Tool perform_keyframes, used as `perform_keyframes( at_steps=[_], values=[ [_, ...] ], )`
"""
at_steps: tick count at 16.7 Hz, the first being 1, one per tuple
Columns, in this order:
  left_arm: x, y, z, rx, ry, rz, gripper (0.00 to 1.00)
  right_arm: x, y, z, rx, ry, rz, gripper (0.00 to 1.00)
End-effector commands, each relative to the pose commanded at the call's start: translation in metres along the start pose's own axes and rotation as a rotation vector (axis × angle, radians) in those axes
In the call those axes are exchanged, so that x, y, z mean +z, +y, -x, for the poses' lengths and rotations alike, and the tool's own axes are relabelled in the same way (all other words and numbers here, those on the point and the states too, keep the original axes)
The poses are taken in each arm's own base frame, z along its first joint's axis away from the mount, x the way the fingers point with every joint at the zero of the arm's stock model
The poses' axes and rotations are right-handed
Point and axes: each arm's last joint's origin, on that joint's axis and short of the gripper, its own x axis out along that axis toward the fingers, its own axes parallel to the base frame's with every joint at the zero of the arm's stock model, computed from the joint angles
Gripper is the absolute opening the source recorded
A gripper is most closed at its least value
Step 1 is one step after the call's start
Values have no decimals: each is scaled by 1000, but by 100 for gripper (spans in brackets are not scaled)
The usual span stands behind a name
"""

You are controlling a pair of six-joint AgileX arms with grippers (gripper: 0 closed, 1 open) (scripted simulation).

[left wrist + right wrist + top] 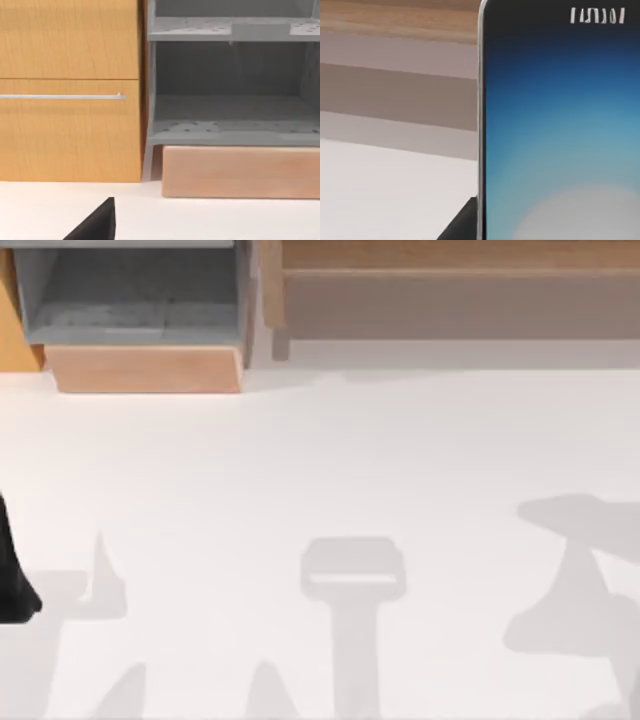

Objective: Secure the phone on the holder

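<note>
The phone stands very close in the right wrist view, with a black bezel, a silver edge and a blue screen that is pale low down. It is off the table, with the wooden furniture behind it. A dark finger of my right gripper rests against its edge, so the gripper is shut on the phone. The holder is out of view. My left arm is a black shape at the table's left edge, and a black tip of it shows in the left wrist view.
At the back left stand a grey open shelf unit on a pale wooden base and an orange cabinet with a bar handle. A long wooden bench runs along the back right. Arm shadows lie on the white table.
</note>
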Motion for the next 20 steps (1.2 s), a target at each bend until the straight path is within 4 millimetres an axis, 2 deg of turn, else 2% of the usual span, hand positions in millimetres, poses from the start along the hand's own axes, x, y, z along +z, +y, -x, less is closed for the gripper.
perform_keyframes(
  at_steps=[1,14,20],
  values=[
    [0,0,0,0,0,0,100,0,0,0,0,0,0,0],
    [0,0,0,0,0,0,100,0,0,0,0,0,0,98],
    [0,0,0,0,0,0,100,0,0,0,0,0,0,100]
  ],
)
